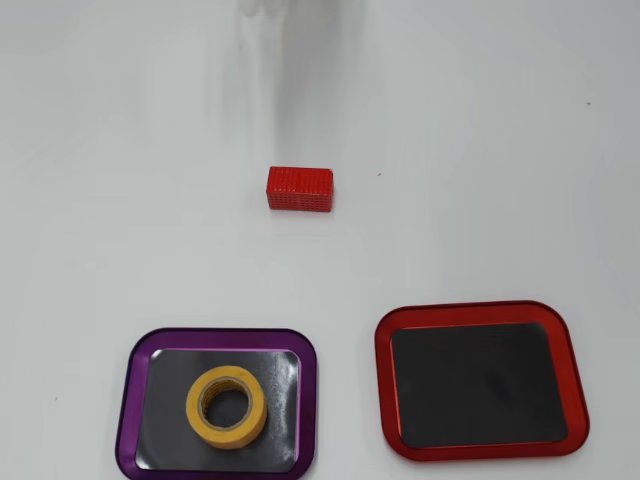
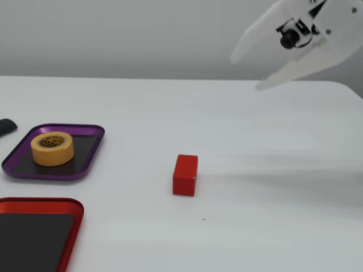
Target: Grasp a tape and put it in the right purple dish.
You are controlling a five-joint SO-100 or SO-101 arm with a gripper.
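- Tape [image 2: 51, 148] sits flat inside the purple dish [image 2: 85, 161], far left of and well below the claw [image 2: 245, 72] in the fixed view; in the overhead view the tape [image 1: 227, 406] lies near the middle of the dish [image 1: 125, 400], which there is the left-hand tray.
- Red dish [image 2: 68, 208] is next to the purple one and empty, also far left of and below the claw.
- Red block [image 2: 185, 174] stands alone on the table [image 2: 272, 187], below and a little left of the claw, well apart from both dishes.
- Claw is spread, its two white fingers apart with nothing between them, tips pointing left and slightly down.
- Arm hangs high at the upper right of the fixed view, well clear of the table; the overhead view shows only a faint white blur at its top edge, so nothing there can be read.
- Task looks done, judging by where the tape lies.
- Risk from here is small: a low sweep of the arm could knock the block, and any fresh reach towards the dishes could nudge the tape or shift the purple dish.
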